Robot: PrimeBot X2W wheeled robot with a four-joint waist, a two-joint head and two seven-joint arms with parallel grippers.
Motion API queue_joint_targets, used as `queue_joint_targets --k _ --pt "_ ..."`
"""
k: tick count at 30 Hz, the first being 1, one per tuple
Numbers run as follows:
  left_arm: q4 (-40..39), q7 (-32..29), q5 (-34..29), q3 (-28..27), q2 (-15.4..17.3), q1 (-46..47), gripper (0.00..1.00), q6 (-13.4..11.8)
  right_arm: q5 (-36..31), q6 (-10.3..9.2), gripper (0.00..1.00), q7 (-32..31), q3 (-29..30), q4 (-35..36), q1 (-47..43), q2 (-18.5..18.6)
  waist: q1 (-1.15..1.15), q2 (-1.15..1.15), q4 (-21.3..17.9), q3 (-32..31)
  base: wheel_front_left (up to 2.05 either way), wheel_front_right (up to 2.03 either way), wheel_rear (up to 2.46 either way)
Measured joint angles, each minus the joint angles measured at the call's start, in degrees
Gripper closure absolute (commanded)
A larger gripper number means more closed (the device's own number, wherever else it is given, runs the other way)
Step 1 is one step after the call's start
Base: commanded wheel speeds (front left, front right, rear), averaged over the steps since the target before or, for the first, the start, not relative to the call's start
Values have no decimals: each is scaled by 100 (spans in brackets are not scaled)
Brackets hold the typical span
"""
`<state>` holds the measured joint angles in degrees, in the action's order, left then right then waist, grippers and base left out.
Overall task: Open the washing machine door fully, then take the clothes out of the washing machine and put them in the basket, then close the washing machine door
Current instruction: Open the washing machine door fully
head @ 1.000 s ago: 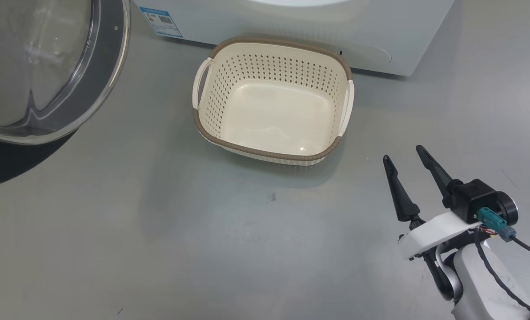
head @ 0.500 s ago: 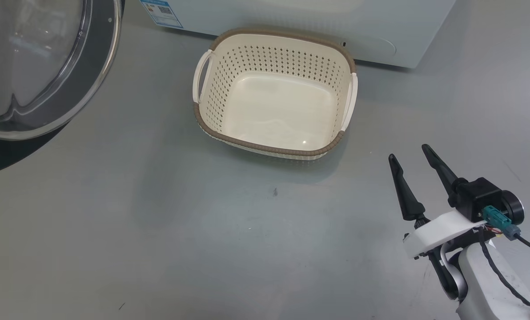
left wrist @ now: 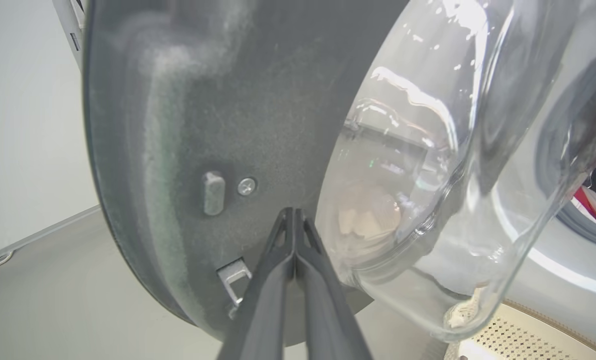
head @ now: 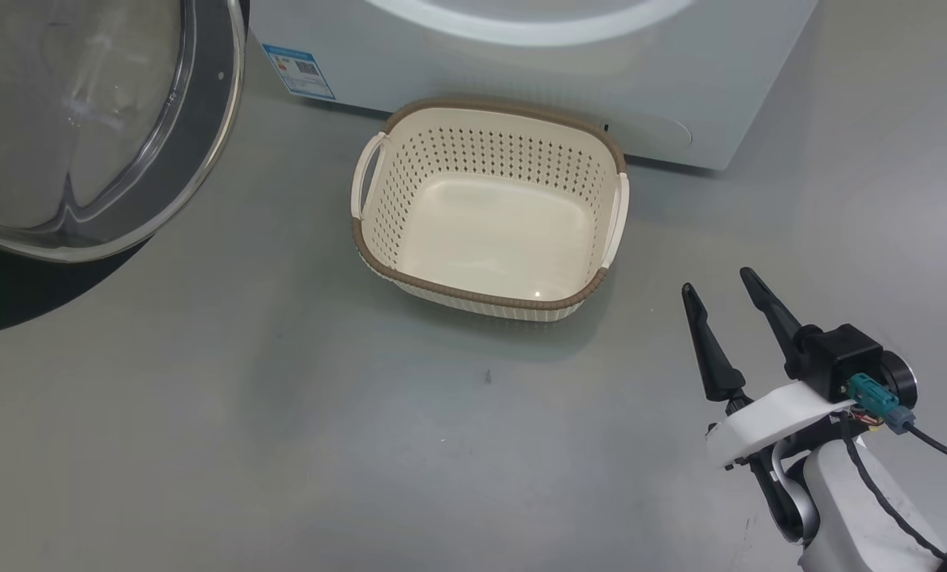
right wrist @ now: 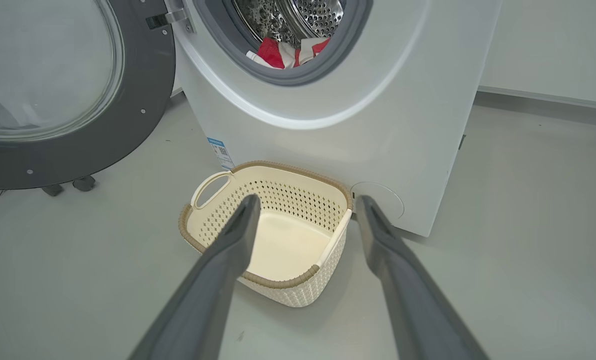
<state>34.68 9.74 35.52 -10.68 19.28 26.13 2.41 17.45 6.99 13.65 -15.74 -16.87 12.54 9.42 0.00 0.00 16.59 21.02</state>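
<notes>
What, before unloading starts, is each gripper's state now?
Left gripper: shut, gripping nothing, tips by the washing machine door.
Right gripper: open, empty.

L gripper [left wrist: 294,215], fingers pressed together, tips close to door [left wrist: 188,125] dark rim; glass bowl [left wrist: 428,175] rt, red clothes [left wrist: 595,202] far rt.

One basket [head: 489,147], one washing machine [head: 458,71], one door [head: 213,119].

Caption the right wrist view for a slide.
Open right tool faces the empty basket; red clothes lie inside the washing machine.
</notes>
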Motion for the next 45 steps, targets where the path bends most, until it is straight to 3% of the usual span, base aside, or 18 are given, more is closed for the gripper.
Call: queue_joint_targets --k 20,45 --pt "-297 177 -510 715 -76 -542 100 253 226 0 0 56 85 -244 -53 -301 0 0 -338 -1169 0 0 0" --pt "-1499 344 -554 1250 -775 -1625 100 345 369 0 0 78 358 125 -497 -405 0 0 -1337 -1908 0 0 0"
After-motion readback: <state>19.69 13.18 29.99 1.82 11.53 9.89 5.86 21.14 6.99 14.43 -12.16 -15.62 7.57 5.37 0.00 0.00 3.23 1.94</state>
